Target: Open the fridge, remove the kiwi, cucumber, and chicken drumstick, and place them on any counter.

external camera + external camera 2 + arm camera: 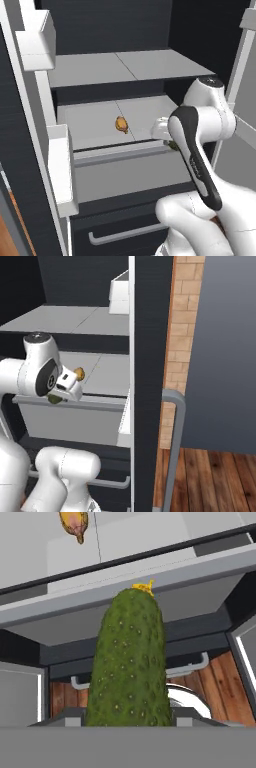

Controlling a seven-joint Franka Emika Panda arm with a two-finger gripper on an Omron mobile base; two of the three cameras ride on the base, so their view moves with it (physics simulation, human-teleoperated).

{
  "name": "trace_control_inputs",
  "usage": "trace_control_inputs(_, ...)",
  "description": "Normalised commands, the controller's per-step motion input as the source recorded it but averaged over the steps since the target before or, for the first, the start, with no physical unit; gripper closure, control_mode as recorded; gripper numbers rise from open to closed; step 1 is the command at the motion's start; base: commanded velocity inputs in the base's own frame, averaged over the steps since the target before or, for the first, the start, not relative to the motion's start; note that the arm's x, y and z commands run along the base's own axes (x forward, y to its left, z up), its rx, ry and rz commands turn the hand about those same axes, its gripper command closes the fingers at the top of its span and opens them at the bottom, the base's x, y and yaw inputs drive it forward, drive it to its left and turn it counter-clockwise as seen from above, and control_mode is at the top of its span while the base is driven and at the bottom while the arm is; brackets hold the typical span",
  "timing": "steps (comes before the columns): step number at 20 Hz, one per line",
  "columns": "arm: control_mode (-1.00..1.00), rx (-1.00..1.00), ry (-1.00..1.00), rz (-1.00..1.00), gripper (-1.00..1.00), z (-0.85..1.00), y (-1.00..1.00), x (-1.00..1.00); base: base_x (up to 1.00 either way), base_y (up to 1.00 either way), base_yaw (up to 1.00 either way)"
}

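1. Fridge (30, 165), a tall black double-door unit with a dark interior, stood open, its white door bins showing at the left of the left base view and its grey shelves running across the middle.
2. Its right door, dark with a grey bar handle (175, 446), stood edge-on in the right base view, with a brick wall (181, 331) and wooden floor (210, 476) beyond it.
3. The bumpy dark green cucumber (130, 662) with a small yellow tip filled the centre of the hand view, rising from the bottom edge between the finger tips, so the two-finger gripper (129, 722) appeared clamped on its lower end.
4. In the base views only a sliver of green showed under the white hand, just in front of the lower shelf's front edge, at the top of the pale grey drawer (130, 175).
5. The orange-brown chicken drumstick (121, 124) lay on the lower grey shelf (95, 120), well back from the front edge and apart from the cucumber; it also appeared at the top left of the hand view.
6. The white arm with its dark joint (197, 160) reached up from the lower right of the left base view towards the shelf front.
7. A dark lower drawer with a grey bar handle (125, 234) sat beneath.
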Motion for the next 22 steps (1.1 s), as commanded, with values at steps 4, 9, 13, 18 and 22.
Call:
trace_control_inputs(4, 1.0, 0.0, 0.0, 0.0, 1.0, 0.0, 0.0, 0.0, -0.96, 0.0, 0.02)
trace_control_inputs(9, 1.0, 0.0, 0.0, 0.0, 1.0, 0.0, 0.0, 0.0, -1.0, 0.0, 0.05)
trace_control_inputs(13, 1.0, 0.0, 0.0, 0.0, 1.0, 0.0, 0.0, 0.0, -1.0, 0.02, 0.36)
trace_control_inputs(18, 1.0, 0.0, 0.0, 0.0, 1.0, 0.0, 0.0, 0.0, -0.88, 0.04, 0.73)
trace_control_inputs(22, 1.0, 0.0, 0.0, 0.0, 1.0, 0.0, 0.0, 0.0, -0.61, 0.19, 0.81)
